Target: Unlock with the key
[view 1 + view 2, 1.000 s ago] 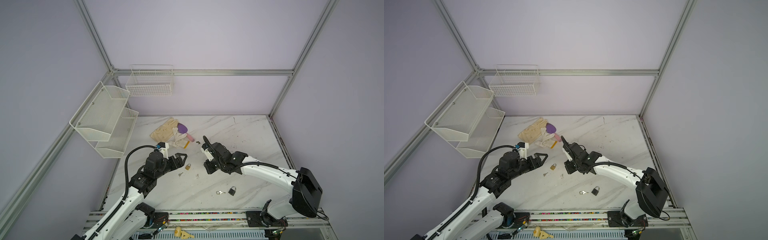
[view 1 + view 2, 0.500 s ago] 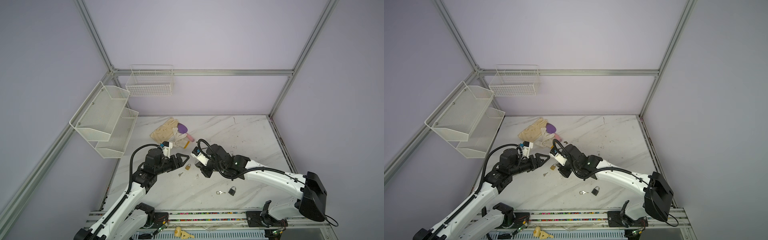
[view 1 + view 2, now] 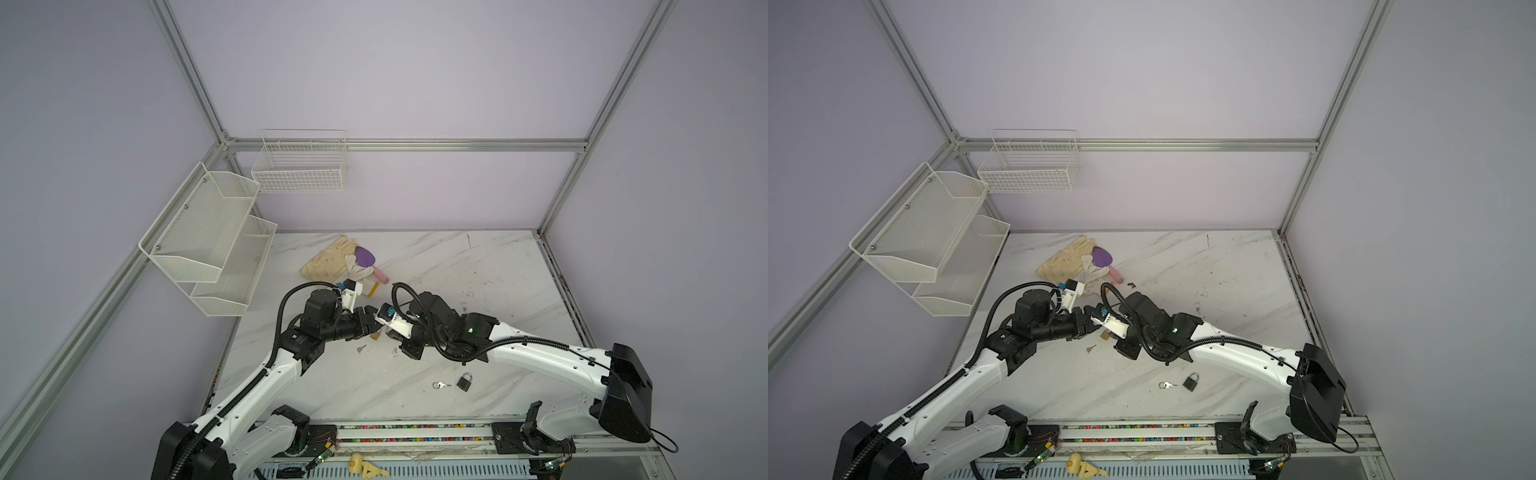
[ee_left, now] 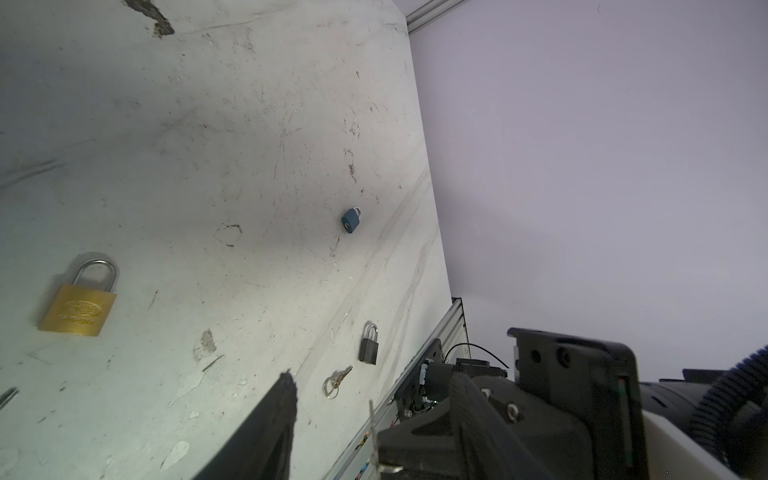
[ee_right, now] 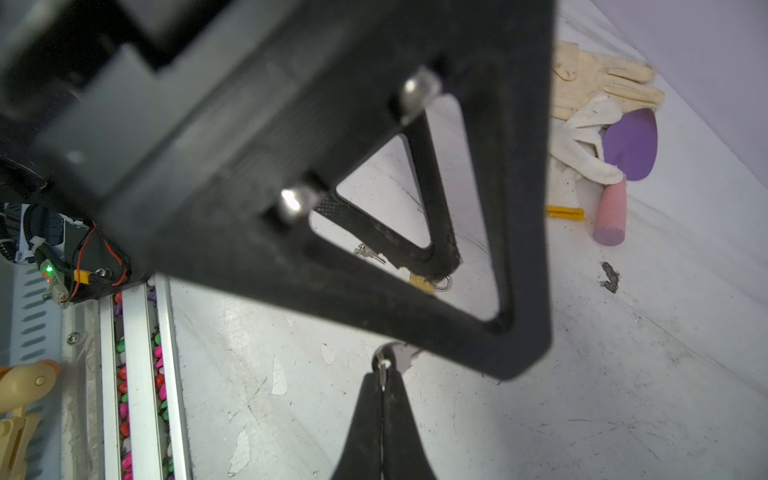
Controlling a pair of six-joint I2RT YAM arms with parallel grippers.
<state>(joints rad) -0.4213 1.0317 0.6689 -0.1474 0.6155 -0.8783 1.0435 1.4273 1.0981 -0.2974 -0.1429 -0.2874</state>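
My right gripper (image 5: 382, 380) is shut on a small silver key (image 5: 382, 365), whose ringed head sticks out past the fingertips. My left gripper (image 5: 476, 311) is right against it in mid-table (image 3: 371, 322), jaws apart. The key's blade (image 4: 373, 428) stands just beside one left finger (image 4: 274, 419); the other left finger is in front of the right gripper. A brass padlock (image 4: 77, 307) lies flat on the marble just below both grippers (image 3: 375, 337). A loose key (image 3: 360, 348) lies next to it.
A black padlock (image 3: 464, 381) and a ringed key (image 3: 440, 385) lie nearer the front edge. A blue padlock (image 4: 351, 220) lies further right. Gloves (image 3: 328, 259) and a purple scoop (image 3: 365, 255) lie at the back. Wire racks (image 3: 208, 241) hang on the left wall.
The right gripper has swung left with the key until it meets the left gripper. The left gripper has reached in toward it, and its jaws have narrowed.
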